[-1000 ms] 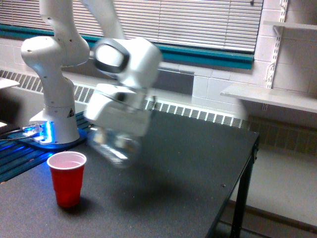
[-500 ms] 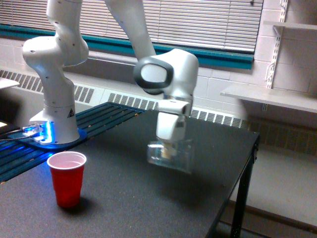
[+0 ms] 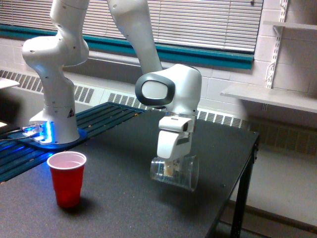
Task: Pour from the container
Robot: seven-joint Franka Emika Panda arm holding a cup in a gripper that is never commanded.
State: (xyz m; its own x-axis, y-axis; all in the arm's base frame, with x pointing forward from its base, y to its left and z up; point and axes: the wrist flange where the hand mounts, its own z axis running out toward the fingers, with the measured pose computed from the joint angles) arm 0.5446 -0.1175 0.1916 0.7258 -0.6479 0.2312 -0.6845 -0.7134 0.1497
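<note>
The claw (image 3: 173,166) pinches the container (image 3: 174,173), which is tipped on its side and hangs low over the dark surface (image 3: 148,208), far to the exterior view's right of the red cup (image 3: 67,178). A few pale pieces show inside the container. The red cup looks empty. Probably the carrying step is in hand; the next move calls for setting the container down on the dark surface.
</note>
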